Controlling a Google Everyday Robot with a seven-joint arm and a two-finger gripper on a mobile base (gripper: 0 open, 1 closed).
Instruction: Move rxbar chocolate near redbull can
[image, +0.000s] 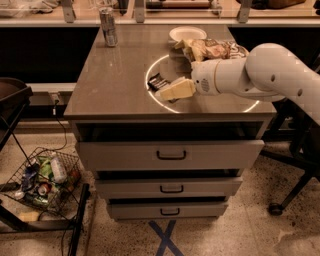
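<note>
Here gripper (166, 93) at rxbar chocolate (158, 81), chip bag (210, 49) behind.

The gripper (167, 93) sits low over the middle of the grey cabinet top (115, 85), at the near right edge of the rxbar chocolate (157, 81). The redbull can (108, 27) stands upright at the far left, well apart from the bar. A white bowl (187, 34) and a chip bag (212, 49) lie far right.
</note>
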